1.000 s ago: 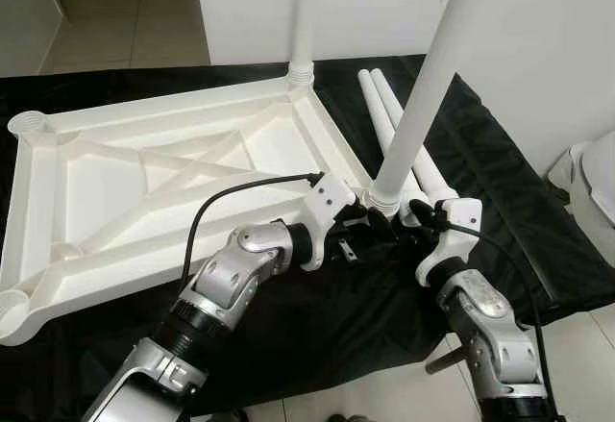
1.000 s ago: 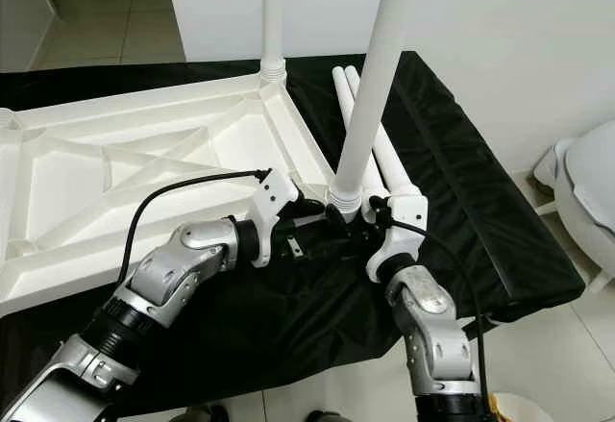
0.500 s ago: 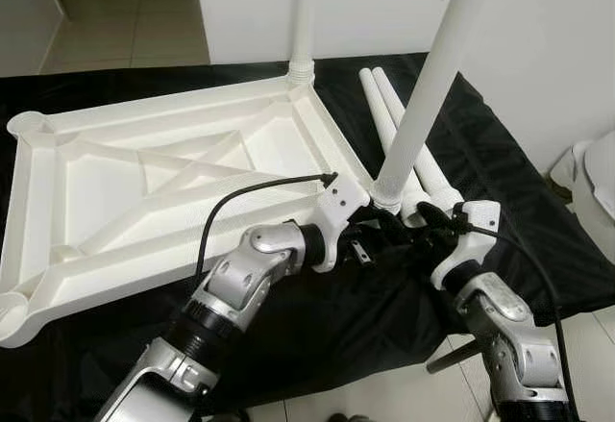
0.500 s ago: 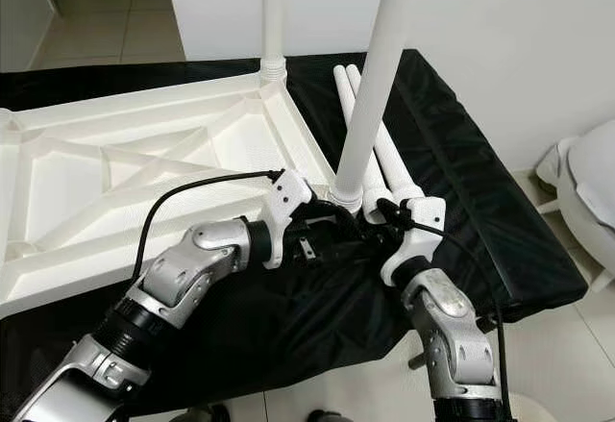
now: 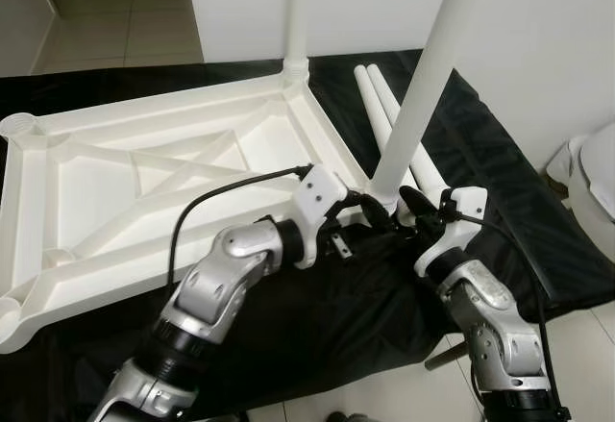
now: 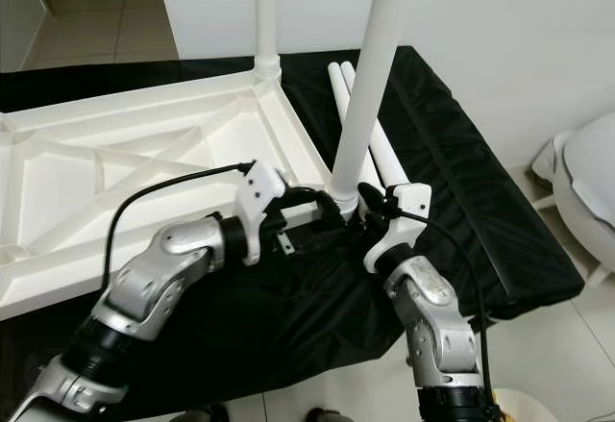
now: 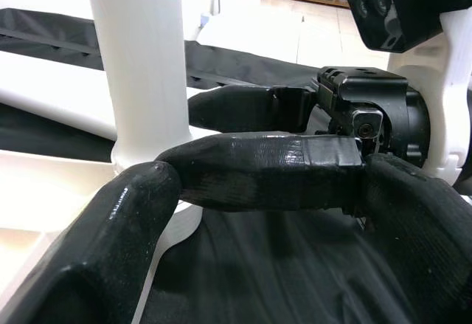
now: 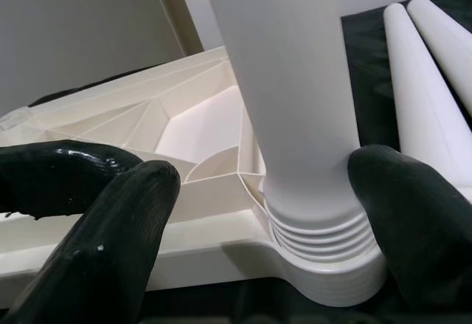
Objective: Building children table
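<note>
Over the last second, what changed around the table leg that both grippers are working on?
Little changed. Both grippers stay at the base of the near leg, the right gripper still straddling its threaded foot and the left gripper beside it. The left forearm shifted slightly. The leg still stands in the corner socket of the upturned tabletop, the far leg is still upright, and two spare legs lie on the black cloth.

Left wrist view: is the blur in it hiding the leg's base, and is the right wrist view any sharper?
Left wrist view: near black fingers soft, white leg evenly lit, base partly hidden behind them. Right wrist view: threads at the corner socket crisp, no glare; fingers blurred.
</note>
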Controlling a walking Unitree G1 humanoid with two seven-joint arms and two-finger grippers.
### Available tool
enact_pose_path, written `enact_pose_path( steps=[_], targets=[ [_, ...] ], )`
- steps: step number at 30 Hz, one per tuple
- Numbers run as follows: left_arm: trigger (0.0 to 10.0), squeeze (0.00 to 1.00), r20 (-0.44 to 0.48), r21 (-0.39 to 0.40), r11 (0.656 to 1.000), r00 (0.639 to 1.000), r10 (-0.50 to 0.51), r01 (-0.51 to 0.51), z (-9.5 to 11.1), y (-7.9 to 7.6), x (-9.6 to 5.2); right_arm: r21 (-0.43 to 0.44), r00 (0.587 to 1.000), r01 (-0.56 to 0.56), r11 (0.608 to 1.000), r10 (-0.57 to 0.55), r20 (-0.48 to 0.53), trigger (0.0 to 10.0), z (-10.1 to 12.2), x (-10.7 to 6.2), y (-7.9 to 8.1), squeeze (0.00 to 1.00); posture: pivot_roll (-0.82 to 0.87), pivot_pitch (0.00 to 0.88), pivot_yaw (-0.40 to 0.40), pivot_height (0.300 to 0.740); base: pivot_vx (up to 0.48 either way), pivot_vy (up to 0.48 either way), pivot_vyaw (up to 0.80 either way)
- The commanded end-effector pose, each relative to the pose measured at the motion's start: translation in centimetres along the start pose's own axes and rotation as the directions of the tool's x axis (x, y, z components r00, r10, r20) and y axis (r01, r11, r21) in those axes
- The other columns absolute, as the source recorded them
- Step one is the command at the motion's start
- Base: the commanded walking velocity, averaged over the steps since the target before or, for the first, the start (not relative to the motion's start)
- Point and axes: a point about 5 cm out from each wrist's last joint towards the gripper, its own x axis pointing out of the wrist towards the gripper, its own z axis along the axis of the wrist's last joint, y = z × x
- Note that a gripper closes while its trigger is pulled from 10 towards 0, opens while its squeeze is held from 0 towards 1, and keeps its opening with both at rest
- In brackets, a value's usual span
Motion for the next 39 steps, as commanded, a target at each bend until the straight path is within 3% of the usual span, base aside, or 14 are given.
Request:
enact_pose_path(
  steps=[1,2,7,18,26,28,33,39],
  targets=[
    [10.0,0.00,-0.039,-0.013,0.979,0.978,0.203,-0.203,-0.6,1.9,-1.6,-0.001,0.997,-0.061,0.998,0.061,0.042,10.0,0.6,-0.2,0.7,0.00,-0.04,0.140,-0.015,0.740,0.000,0.000,0.00],
    [10.0,0.00,-0.039,-0.013,0.979,0.978,0.203,-0.203,-0.6,1.9,-1.6,-0.001,0.997,-0.061,0.998,0.061,0.042,10.0,0.6,-0.2,0.7,0.00,-0.04,0.140,-0.015,0.740,0.000,0.000,0.00],
    [10.0,0.00,-0.008,-0.025,1.000,1.000,0.013,-0.013,0.2,-1.4,-1.6,0.043,0.995,-0.084,0.996,0.082,0.053,10.0,0.5,0.8,2.0,0.00,-0.04,0.147,-0.019,0.740,0.000,0.000,0.00],
    [10.0,0.00,-0.024,-0.064,0.997,0.999,-0.049,0.047,0.3,-3.2,-2.0,0.059,0.994,-0.088,0.994,0.084,0.065,10.0,0.6,1.6,2.5,0.00,-0.04,0.151,-0.023,0.740,0.000,0.000,0.00],
    [10.0,0.00,-0.044,-0.068,0.997,0.999,0.019,-0.022,0.2,-2.5,-2.9,0.054,0.995,-0.086,0.995,0.082,0.065,10.0,0.8,0.4,1.8,0.00,-0.04,0.156,-0.026,0.740,0.000,0.000,0.00],
    [10.0,0.00,-0.054,-0.055,0.995,0.996,0.078,-0.080,0.2,-1.7,-3.1,0.057,0.993,-0.104,0.993,0.100,0.066,10.0,0.9,-0.4,1.9,0.00,-0.04,0.158,-0.025,0.740,0.000,0.000,0.00],
    [10.0,0.00,-0.073,-0.051,0.978,0.978,0.196,-0.200,0.1,-0.2,-2.8,0.065,0.992,-0.117,0.991,0.113,0.060,10.0,1.0,-1.3,1.9,0.00,-0.04,0.159,-0.024,0.740,0.000,0.000,0.00],
    [10.0,0.00,-0.075,-0.038,0.969,0.967,0.242,-0.245,-0.1,0.2,-2.3,0.052,0.995,-0.092,0.994,0.090,0.039,10.0,0.9,-2.3,1.6,0.00,-0.05,0.162,-0.019,0.740,0.000,0.000,0.00]
  ],
)
